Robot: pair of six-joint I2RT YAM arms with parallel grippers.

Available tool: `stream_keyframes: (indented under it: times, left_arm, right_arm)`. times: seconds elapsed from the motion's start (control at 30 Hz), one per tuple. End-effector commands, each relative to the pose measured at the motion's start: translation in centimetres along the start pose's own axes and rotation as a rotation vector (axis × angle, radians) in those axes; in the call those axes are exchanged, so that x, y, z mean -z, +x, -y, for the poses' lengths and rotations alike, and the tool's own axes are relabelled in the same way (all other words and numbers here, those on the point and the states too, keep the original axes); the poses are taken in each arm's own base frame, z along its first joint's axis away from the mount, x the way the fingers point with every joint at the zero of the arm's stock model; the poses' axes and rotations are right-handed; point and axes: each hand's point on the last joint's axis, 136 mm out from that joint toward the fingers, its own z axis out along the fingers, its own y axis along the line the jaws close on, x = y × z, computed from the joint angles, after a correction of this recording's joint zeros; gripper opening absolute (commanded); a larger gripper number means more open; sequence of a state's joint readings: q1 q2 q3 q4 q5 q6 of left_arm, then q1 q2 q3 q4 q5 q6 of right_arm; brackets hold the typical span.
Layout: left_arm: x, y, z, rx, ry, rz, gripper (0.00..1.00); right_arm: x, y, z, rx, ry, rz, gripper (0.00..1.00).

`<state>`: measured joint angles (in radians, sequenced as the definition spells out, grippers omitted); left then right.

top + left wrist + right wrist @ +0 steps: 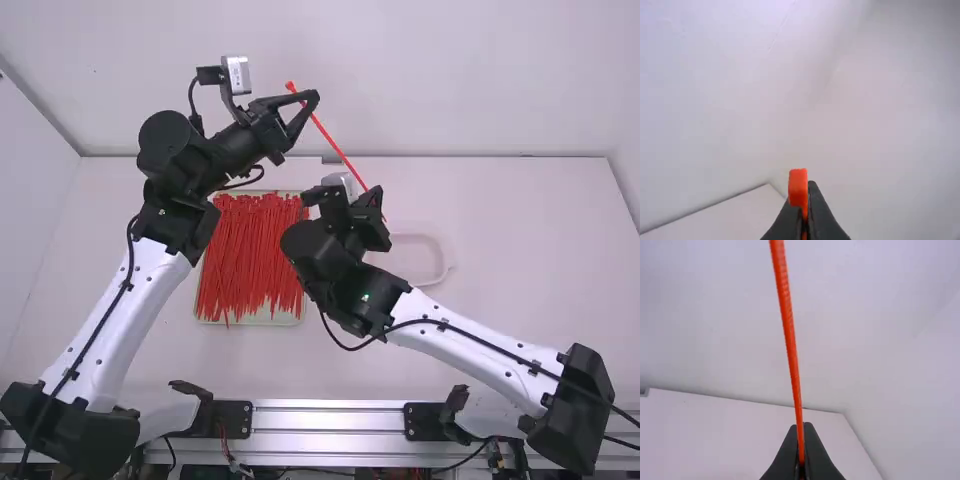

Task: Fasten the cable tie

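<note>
One red cable tie (330, 140) is held straight in the air between both grippers, above the table's back middle. My left gripper (308, 100) is shut on its head end, and that head (798, 184) pokes out above the closed fingers (816, 215). Lower and to the right, my right gripper (373, 196) is shut on the tail end. In the right wrist view the ribbed strap (788, 330) runs straight up from my right gripper (800, 434). The tie is not looped.
A flat tray (290, 322) with a heap of several red cable ties (250, 258) lies left of the middle, under the left arm. A pale empty tray (436, 252) lies on the white table to the right. White walls stand close behind.
</note>
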<state>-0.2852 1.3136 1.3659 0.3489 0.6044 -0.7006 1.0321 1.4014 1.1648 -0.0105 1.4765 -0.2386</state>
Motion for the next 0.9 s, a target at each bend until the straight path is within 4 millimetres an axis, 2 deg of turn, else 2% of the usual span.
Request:
stream_keyframes:
  times: [0.0, 0.13, 0.17, 0.23, 0.3, 0.37, 0.4, 0.47, 0.6, 0.7, 0.8, 0.87]
  left_arm:
    - [0.0, -0.9, 0.6, 0.0, 0.01, 0.019, 0.02]
    - [0.0, -1.1, 0.7, -0.007, 0.014, 0.026, 0.02]
    - [0.1, -1.1, 0.7, -0.008, 0.015, 0.028, 0.02]
    - [0.1, -1.1, 0.6, -0.006, 0.013, 0.028, 0.02]
    - [0.0, -0.9, 0.3, -0.026, -0.001, 0.019, 0.02]
    - [0.1, -0.7, -0.7, -0.025, -0.047, 0.018, 0.02]
    - [0.1, -0.4, -1.6, -0.025, -0.093, 0.013, 0.02]
    - [0.2, 0.0, -2.5, -0.036, -0.134, 0.001, 0.02]
    - [0.5, 1.1, -3.8, -0.083, -0.191, -0.043, 0.02]
    - [0.6, 2.0, -4.3, -0.124, -0.207, -0.082, 0.02]
    - [0.8, 2.7, -4.8, -0.165, -0.223, -0.119, 0.02]
    - [0.9, 3.1, -5.0, -0.173, -0.229, -0.133, 0.02]
  right_arm:
    - [-0.1, 0.0, 0.3, -0.009, 0.017, -0.005, 0.0]
    - [0.5, -0.2, 0.0, -0.011, -0.002, 0.007, 0.0]
    - [0.7, -0.2, -0.1, -0.005, -0.007, 0.01, 0.03]
    - [0.8, -0.3, -0.2, -0.006, -0.01, 0.012, 0.27]
    - [0.9, -0.3, -0.5, -0.027, -0.026, 0.017, 0.72]
    - [0.9, -0.5, -1.6, -0.062, -0.089, 0.028, 0.99]
    - [1.4, -0.6, -3.6, -0.044, -0.211, 0.046, 0.99]
    - [2.4, -0.6, -5.8, -0.007, -0.342, 0.065, 0.99]
    - [4.6, -0.6, -7.5, -0.011, -0.502, 0.079, 0.99]
    - [7.2, -1.1, -7.4, -0.005, -0.628, 0.114, 0.99]
    - [10.2, -2.0, -5.7, -0.025, -0.759, 0.166, 0.99]
    - [11.3, -2.3, -4.7, -0.041, -0.807, 0.188, 0.99]
